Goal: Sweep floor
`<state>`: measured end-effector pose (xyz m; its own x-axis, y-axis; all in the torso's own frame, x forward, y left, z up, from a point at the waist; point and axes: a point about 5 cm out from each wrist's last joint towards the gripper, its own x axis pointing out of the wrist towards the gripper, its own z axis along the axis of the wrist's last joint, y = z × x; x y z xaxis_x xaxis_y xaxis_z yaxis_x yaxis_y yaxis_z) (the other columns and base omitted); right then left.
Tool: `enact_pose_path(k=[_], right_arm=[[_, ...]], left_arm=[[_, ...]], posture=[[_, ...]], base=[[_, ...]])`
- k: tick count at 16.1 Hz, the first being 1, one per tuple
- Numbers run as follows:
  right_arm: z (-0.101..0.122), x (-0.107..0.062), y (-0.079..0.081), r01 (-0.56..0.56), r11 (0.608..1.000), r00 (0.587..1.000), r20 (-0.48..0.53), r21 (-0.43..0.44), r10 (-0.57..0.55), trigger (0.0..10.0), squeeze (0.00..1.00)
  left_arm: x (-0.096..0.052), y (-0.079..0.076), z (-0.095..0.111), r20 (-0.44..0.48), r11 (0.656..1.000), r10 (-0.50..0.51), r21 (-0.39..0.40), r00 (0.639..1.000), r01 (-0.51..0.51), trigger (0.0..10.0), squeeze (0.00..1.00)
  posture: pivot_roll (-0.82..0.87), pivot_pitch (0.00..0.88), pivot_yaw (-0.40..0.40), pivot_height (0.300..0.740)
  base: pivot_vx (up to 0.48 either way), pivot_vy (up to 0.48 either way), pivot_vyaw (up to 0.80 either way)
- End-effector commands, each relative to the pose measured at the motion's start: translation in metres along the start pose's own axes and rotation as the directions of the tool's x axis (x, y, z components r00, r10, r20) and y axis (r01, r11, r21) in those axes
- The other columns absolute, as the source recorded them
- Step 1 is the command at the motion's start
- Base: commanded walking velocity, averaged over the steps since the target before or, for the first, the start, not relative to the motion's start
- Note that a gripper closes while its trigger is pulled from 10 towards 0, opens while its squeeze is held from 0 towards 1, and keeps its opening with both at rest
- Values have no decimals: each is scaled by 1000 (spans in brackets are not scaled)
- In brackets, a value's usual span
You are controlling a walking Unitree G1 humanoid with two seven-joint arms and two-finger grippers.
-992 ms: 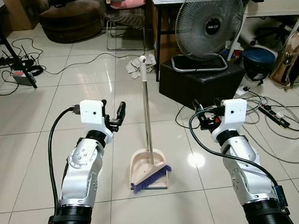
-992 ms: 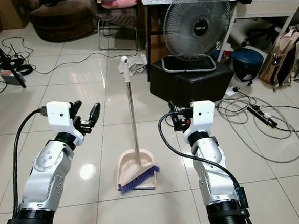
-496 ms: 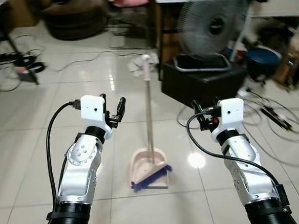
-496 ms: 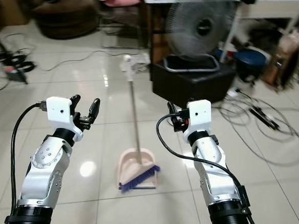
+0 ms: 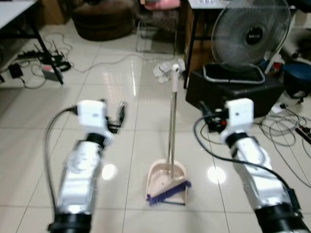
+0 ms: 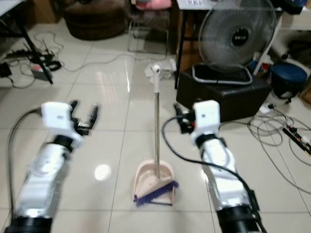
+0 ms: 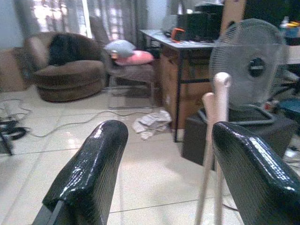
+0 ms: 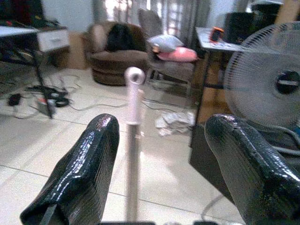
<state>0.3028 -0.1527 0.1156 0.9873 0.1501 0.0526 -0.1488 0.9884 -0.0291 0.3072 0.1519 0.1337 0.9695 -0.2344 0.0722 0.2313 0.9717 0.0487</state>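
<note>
Cam shifted, things unmoved; both pincers (image 7: 164, 173) (image 8: 164, 173) open, empty, flanking broom (image 5: 170, 142), prob. upright.

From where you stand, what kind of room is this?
Probably a living room used also as a workspace: a brown armchair, a desk, a standing fan and loose cables across the tiled floor.

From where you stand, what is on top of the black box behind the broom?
On the black box stands a round fan, its flat base resting on the box top. The broom stands in its dustpan in front. What lies behind the box is hidden.
</note>
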Motion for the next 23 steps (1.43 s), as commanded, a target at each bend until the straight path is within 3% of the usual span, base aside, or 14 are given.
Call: enact_pose_path(k=[1, 22, 23], right_arm=[[0, 1, 1, 1, 1000, 1000, 1, 5, -1, 10000, 0], [-3, 0, 4, 5, 1000, 1000, -2, 10, -5, 10000, 0], [-3, 0, 5, -3, 1000, 1000, 0, -19, 3, 10000, 0]], left_arm=[[0, 3, 4, 11, 1000, 5, 10, 1000, -5, 10000, 0], [0, 3, 6, 20, 1000, -12, 29, 1000, 12, 10000, 0], [0, 3, 6, 20, 999, -11, 30, 1000, 10, 10000, 0]], posture=[[-31, 31, -9, 740], [-23, 10, -7, 740], [-21, 11, -7, 740]], base=[[330, 0, 0], [343, 0, -22], [368, 0, 0]])
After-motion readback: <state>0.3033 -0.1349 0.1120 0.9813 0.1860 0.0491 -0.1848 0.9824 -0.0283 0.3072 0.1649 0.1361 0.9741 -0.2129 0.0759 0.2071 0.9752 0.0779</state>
